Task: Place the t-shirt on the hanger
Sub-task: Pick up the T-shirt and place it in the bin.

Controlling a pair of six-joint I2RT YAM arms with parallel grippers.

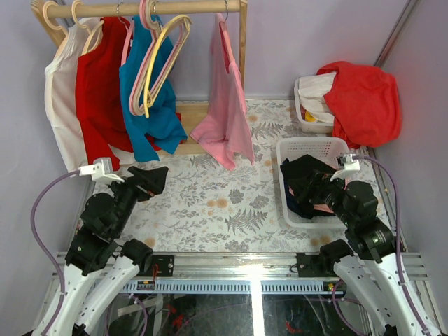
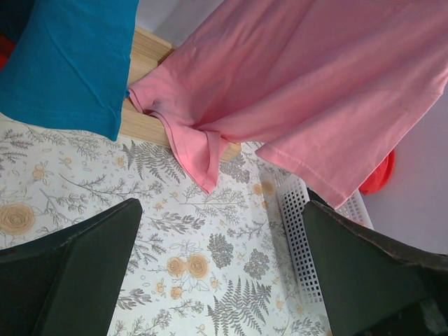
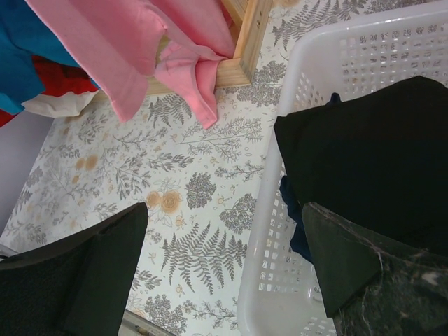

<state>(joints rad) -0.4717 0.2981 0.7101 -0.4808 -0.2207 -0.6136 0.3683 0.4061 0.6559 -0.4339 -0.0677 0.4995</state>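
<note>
Well, fetching first: right gripper [image 3: 224, 208], fingers wide, over the t-shirt [image 3: 371, 140] at four o'clock; left gripper [image 2: 222, 204] wide too. Next, I'd say: pinch cloth.

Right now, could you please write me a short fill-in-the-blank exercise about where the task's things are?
1. The t-shirt lies in the near white ____.
2. The hanger hangs bare from the wooden ____ at the back.
3. The left gripper and the right gripper both stand ____, holding nothing.
Missing words: basket; rail; open.
</note>
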